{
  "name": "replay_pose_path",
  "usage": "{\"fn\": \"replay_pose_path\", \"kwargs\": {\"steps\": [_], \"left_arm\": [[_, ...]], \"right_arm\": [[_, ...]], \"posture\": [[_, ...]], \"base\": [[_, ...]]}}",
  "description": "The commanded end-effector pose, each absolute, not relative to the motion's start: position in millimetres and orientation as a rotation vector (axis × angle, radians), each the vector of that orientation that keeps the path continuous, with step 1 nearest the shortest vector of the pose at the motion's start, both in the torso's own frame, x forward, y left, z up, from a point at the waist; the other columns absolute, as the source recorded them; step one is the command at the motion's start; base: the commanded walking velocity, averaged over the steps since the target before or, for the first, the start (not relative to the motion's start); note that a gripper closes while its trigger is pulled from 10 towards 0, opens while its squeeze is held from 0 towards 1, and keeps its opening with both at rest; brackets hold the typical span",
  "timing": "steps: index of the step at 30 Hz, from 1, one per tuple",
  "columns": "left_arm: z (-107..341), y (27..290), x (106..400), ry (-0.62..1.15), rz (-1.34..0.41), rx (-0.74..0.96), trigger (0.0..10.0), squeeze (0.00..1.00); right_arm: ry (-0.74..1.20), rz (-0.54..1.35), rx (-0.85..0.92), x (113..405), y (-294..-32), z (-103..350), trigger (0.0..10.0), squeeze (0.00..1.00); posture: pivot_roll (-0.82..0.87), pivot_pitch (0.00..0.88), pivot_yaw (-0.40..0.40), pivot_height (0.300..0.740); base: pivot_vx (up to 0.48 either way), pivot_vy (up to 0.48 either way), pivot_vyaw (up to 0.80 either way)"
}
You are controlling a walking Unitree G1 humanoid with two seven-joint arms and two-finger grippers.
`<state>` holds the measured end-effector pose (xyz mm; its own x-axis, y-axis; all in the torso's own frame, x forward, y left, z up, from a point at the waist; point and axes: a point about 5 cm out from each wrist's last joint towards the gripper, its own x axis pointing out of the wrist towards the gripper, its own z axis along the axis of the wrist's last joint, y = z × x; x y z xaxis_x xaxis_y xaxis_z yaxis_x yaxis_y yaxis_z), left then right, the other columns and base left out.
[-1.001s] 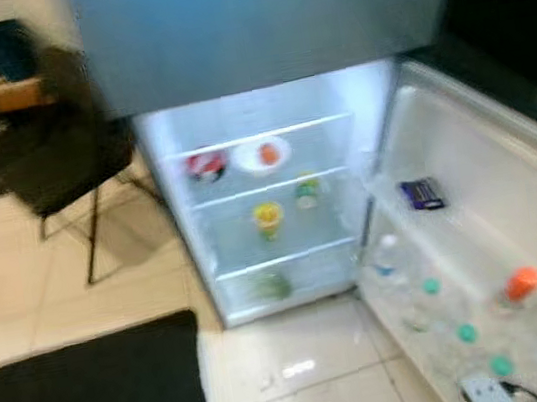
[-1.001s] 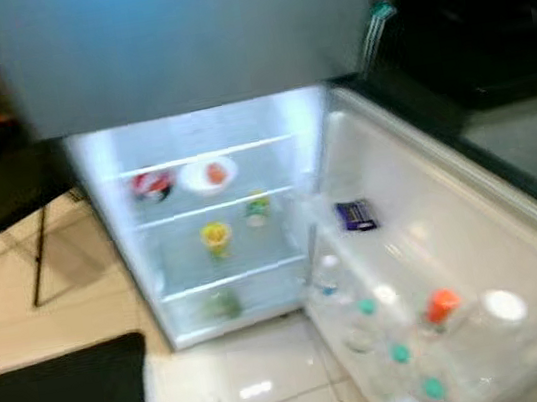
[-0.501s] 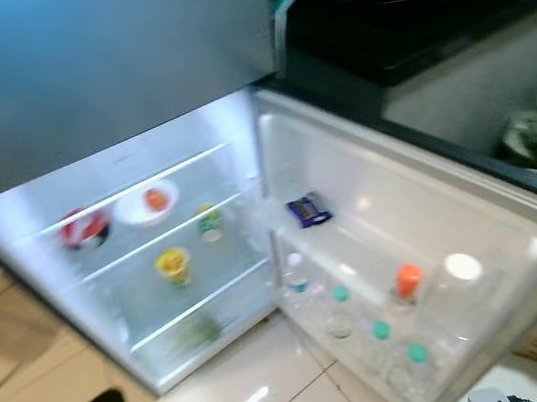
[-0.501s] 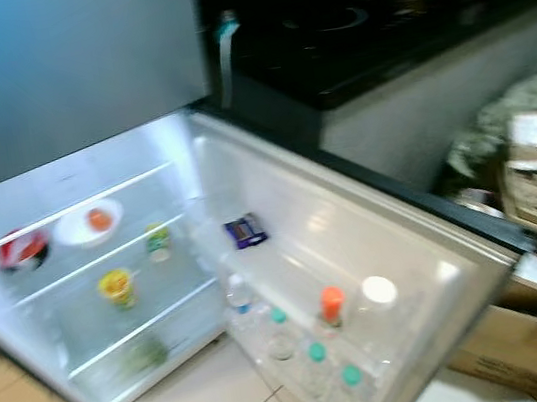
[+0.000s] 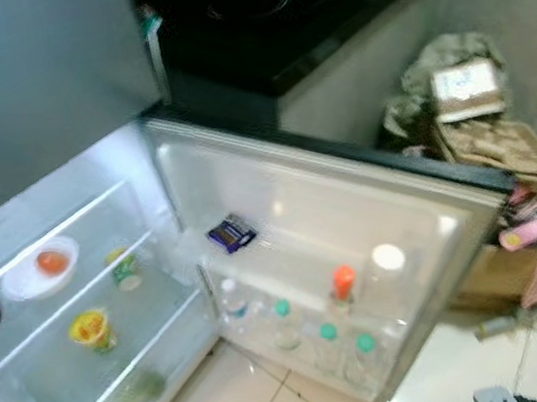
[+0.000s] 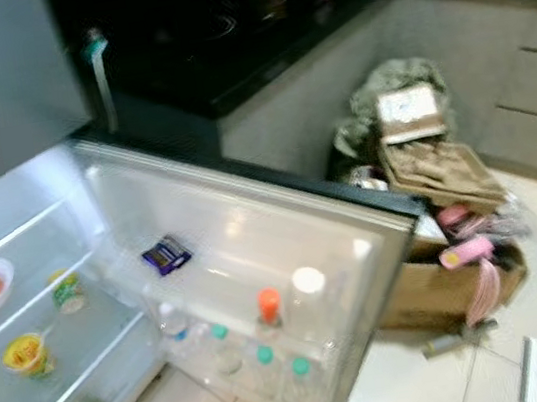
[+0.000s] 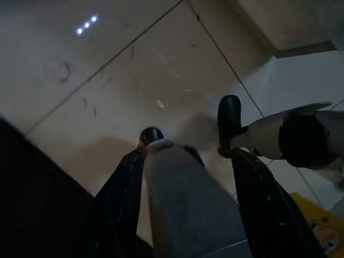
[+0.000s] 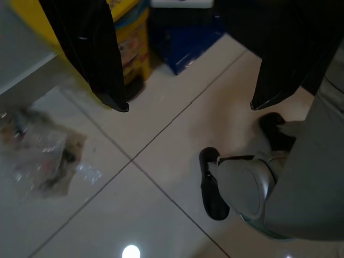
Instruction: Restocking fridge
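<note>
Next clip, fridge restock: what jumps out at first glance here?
The lit open fridge at left, its door swung wide, with an orange-capped bottle among green-capped ones in the door rack. To the right, a heap of cardboard and clutter lies against the grey counter. Both tools hang over bare floor tiles.

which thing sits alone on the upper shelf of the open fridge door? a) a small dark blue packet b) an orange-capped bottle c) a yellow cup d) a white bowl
a: the small dark blue packet lies by itself on the door's upper shelf, while the orange-capped bottle stands lower down in the door's bottom rack among the other bottles, and the yellow cup and white bowl sit on shelves inside the fridge.
</note>
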<state>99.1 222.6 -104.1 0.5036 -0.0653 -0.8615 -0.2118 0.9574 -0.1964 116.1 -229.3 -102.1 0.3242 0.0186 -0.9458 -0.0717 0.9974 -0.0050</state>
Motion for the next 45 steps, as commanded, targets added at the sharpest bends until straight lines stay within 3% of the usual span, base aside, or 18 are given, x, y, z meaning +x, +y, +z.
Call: {"fn": "replay_pose_path", "kwargs": {"steps": [1,6,15,23,30,35,45], "left_arm": [[-106,221,93,1.063,0.084,-0.288,10.0,0.00],[-106,220,94,1.053,0.071,-0.300,10.0,0.00],[-106,218,93,1.064,0.056,-0.285,10.0,0.00],[-106,222,92,1.068,0.084,-0.281,10.0,0.00],[-105,222,94,1.066,0.066,-0.271,10.0,0.00],[-106,216,95,1.071,0.028,-0.278,10.0,0.00],[-107,215,94,1.076,0.059,-0.276,10.0,0.00]], "right_arm": [[1.241,0.046,-0.048,116,-232,-102,10.0,0.00],[1.227,0.016,-0.041,117,-233,-101,10.0,0.00],[1.159,-0.054,-0.037,127,-242,-96,10.0,0.00],[0.953,-0.184,-0.008,168,-268,-71,10.0,0.00],[0.883,-0.165,-0.024,191,-270,-59,10.0,0.00],[0.924,-0.109,-0.050,185,-259,-66,10.0,0.00],[1.082,-0.067,-0.060,139,-248,-90,10.0,0.00]], "posture": [[-0.08,0.000,-0.016,0.740],[-0.08,0.000,-0.017,0.740],[-0.08,0.000,-0.017,0.740],[-0.08,0.000,-0.015,0.740],[-0.08,0.000,-0.017,0.740],[-0.08,0.000,-0.018,0.740],[-0.08,0.000,-0.017,0.740]], "base": [[0.000,0.000,-0.76],[0.000,0.000,-0.70],[0.000,-0.303,0.00],[0.000,0.000,0.00],[0.000,0.000,0.00],[0.000,-0.352,0.00],[0.000,-0.234,0.00]]}}
